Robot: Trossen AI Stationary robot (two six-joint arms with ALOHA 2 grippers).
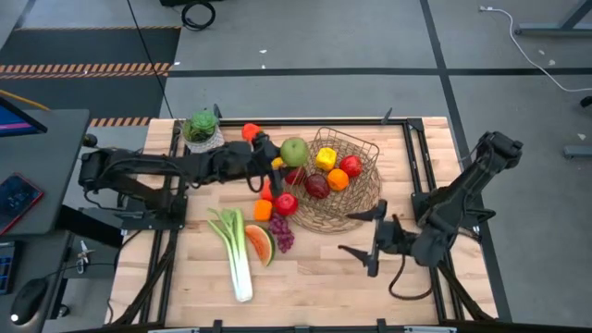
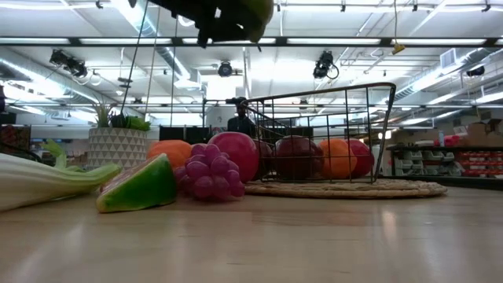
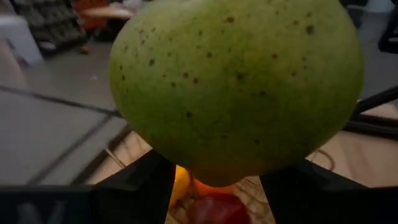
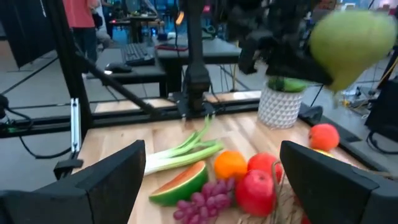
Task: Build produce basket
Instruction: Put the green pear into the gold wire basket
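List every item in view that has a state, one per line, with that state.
left tool: shut on the pear, raised by the basket rim
pear: held in the air, not yet in the basket
right tool: open, empty, right of the basket
basket: upright, partly filled with fruit
leek: lying flat on the table
watermelon slice: on the table beside the leek
grapes: on the table, outside the basket

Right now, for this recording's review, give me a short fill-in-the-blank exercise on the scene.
1. The left tool holds a green ____ above the basket's rim.
2. The right tool holds ____.
3. The leek lies on the table beside the ____ slice.
Missing words: pear; nothing; watermelon
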